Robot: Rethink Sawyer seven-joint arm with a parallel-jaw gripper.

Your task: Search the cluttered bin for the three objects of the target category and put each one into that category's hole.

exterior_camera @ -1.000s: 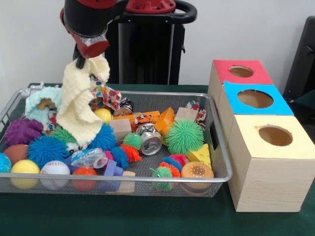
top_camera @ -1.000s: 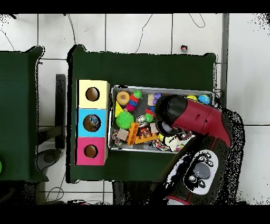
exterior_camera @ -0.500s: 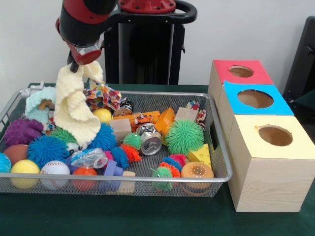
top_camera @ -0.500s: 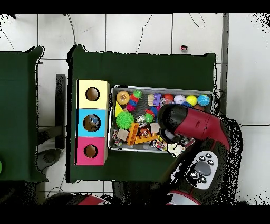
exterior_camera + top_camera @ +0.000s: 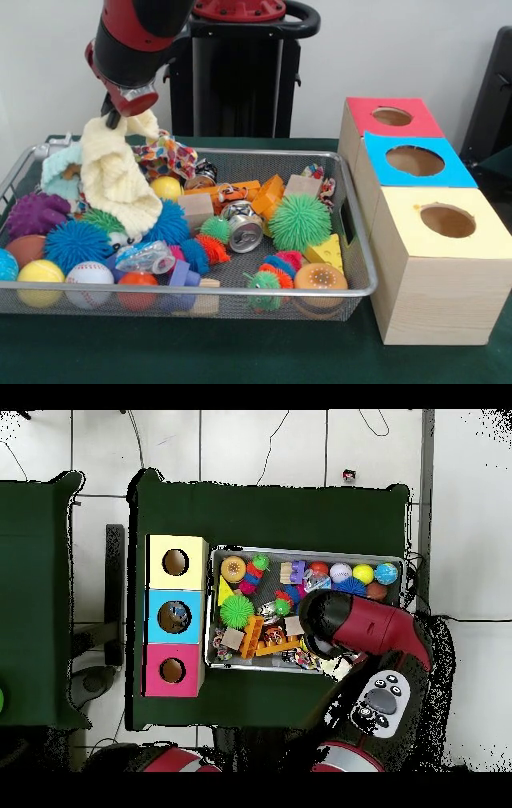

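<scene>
Pinching one corner of the cream knitted cloth (image 5: 116,180), your gripper (image 5: 114,116) jaws are clamped; it's soft, light, floppy, so watch the tail snagging w/ wire mesh bin (image 5: 352,240).

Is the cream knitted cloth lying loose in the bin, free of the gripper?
No. In the front view the cream cloth hangs from the gripper, its lower end draped over the toys in the wire bin.
</scene>
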